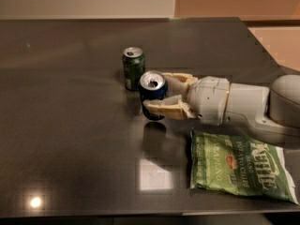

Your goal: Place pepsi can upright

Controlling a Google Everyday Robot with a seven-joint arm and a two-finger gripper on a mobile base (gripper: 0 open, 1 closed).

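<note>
Two cans sit mid-frame. I have the pepsi can (153, 93) between the tan fingers (165, 108) of the gripper (154, 91). It is about upright, silver top showing, and I can't tell if its base touches the dark table (70, 125). A green can (133, 69) stands just upper left. At lower right a green chip bag (241, 167) reads "Kettle" and "Potato Chips".

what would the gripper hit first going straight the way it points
Beyond the pepsi can between its fingers, the gripper likely meets only bare table; the green can looks just off-line, depth unclear.
</note>
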